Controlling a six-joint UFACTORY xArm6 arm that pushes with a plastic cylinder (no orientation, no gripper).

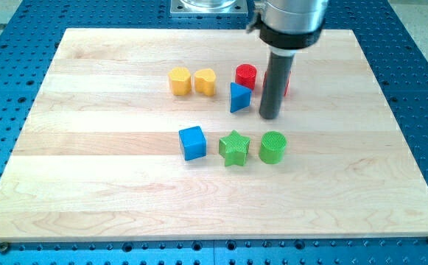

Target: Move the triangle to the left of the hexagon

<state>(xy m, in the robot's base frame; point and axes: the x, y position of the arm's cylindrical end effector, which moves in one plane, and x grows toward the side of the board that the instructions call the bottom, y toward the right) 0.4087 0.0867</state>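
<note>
Pale wooden board (125, 199), my tip (270, 116) just right of blue triangle (239, 97), no claw visible.

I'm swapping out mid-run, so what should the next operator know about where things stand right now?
My tip sits on the board just to the view's right of the blue triangle, close but with a small gap.
The yellow hexagon lies at the view's left, with a yellow block between it and the triangle.
Red cylinder sits just above the triangle; another red block hides behind the rod.
Done: nothing visible; the triangle is on the hexagon's right.
Left: push it past both yellow blocks to the hexagon's left.
</note>
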